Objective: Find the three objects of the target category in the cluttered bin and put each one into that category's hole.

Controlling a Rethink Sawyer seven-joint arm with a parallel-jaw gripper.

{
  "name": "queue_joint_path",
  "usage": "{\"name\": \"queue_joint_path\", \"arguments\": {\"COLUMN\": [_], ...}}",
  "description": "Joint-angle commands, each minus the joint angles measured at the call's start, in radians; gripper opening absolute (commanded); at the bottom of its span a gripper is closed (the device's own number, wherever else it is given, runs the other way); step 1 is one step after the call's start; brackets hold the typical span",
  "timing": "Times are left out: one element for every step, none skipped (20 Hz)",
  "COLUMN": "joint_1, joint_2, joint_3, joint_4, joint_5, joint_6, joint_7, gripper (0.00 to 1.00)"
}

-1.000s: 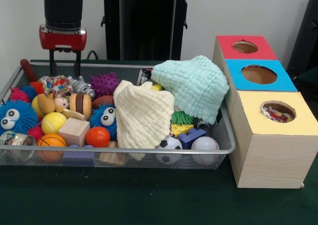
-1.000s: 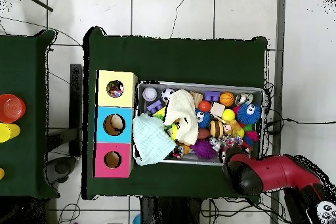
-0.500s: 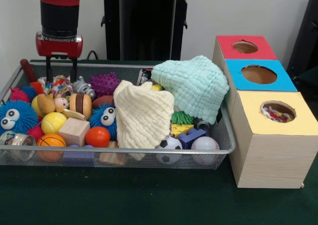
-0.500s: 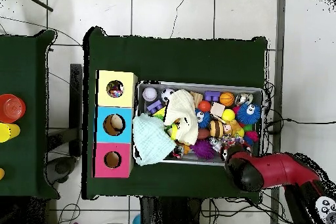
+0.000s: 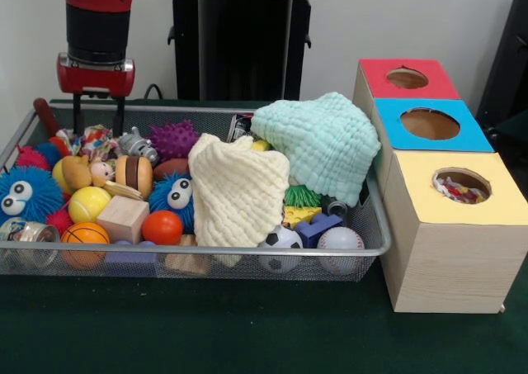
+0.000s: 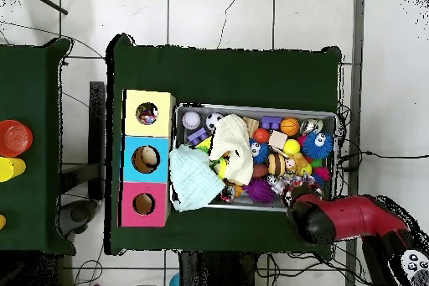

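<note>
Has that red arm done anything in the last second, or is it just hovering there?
The gripper has come down a little and shifted slightly left in the front view, its fingers open above the far corner of the wire bin. It has grasped nothing. The colourful crinkly toy under the fingers has been pushed a little; the other toys, both cloths and the three boxes haven't moved.

No lettering, brand, number or sign can be read on anything in either view. The small dark packet at the far wall of the wire bin carries print, but it is too small to make out.
</note>
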Motion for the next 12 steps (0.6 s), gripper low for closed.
{"name": "queue_joint_path", "arguments": {"joint_1": [-0.006, -0.009, -0.010, -0.009, -0.015, -0.014, -0.020, -0.019, -0.025, -0.031, -0.041, -0.050], "joint_2": [0.078, 0.088, 0.092, 0.097, 0.102, 0.106, 0.113, 0.116, 0.121, 0.124, 0.127, 0.131], "joint_3": [-0.006, 0.003, 0.010, 0.011, 0.018, 0.018, 0.026, 0.027, 0.034, 0.040, 0.051, 0.062], "joint_4": [-0.118, -0.122, -0.124, -0.128, -0.128, -0.131, -0.134, -0.137, -0.138, -0.137, -0.134, -0.131], "joint_5": [-0.022, -0.015, -0.010, -0.010, -0.009, -0.014, -0.012, -0.013, -0.010, -0.007, -0.001, 0.002], "joint_6": [0.078, 0.077, 0.079, 0.081, 0.079, 0.075, 0.074, 0.074, 0.076, 0.075, 0.076, 0.074], "joint_7": [-0.089, -0.095, -0.102, -0.108, -0.117, -0.120, -0.132, -0.136, -0.147, -0.154, -0.168, -0.179], "gripper": [1.00, 1.00, 1.00, 1.00, 1.00, 1.00, 1.00, 1.00, 1.00, 1.00, 1.00, 0.00]}}
